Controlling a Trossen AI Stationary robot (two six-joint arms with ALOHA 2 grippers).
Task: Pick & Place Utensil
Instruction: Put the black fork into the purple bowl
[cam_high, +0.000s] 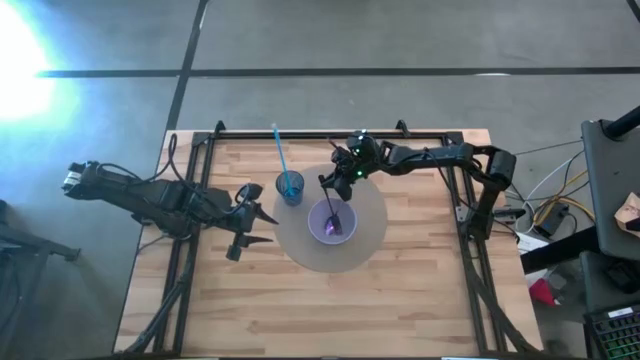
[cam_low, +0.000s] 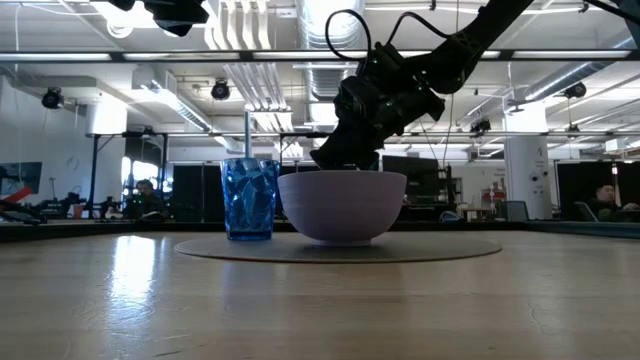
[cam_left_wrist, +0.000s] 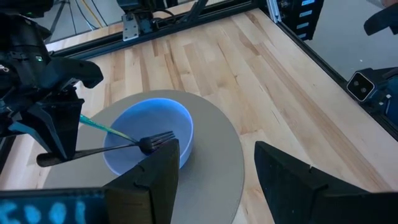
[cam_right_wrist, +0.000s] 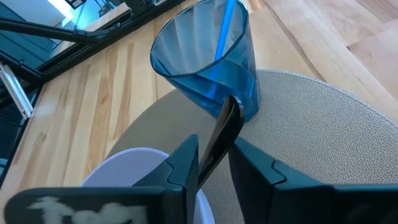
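Note:
A dark fork (cam_left_wrist: 124, 148) is in my right gripper (cam_high: 338, 183), which is shut on it above a pale bowl (cam_high: 333, 222). The tines (cam_left_wrist: 158, 142) reach over the bowl's inside; whether they touch it, I cannot tell. The bowl (cam_low: 342, 206) stands on a round grey mat (cam_high: 372, 225). Next to it on the mat is a blue cup (cam_high: 290, 187) with a blue straw (cam_high: 279, 148) in it. My left gripper (cam_high: 247, 217) is open and waits left of the mat, touching nothing. My right gripper pinches the fork's handle (cam_right_wrist: 222, 134) between its two fingers, close to the handle's free end (cam_left_wrist: 46, 158). The fingers (cam_left_wrist: 59, 134) reach in at a slant and lie across the handle. The fork is lifted and slants from the fingers toward the bowl (cam_left_wrist: 149, 130).
The cup (cam_right_wrist: 211, 62) stands close beside my right gripper, toward the table's left. The dark frame rails (cam_high: 300, 131) run along the table's far edge and both sides. Bare wood (cam_high: 330, 310) lies between the mat and the near edge.

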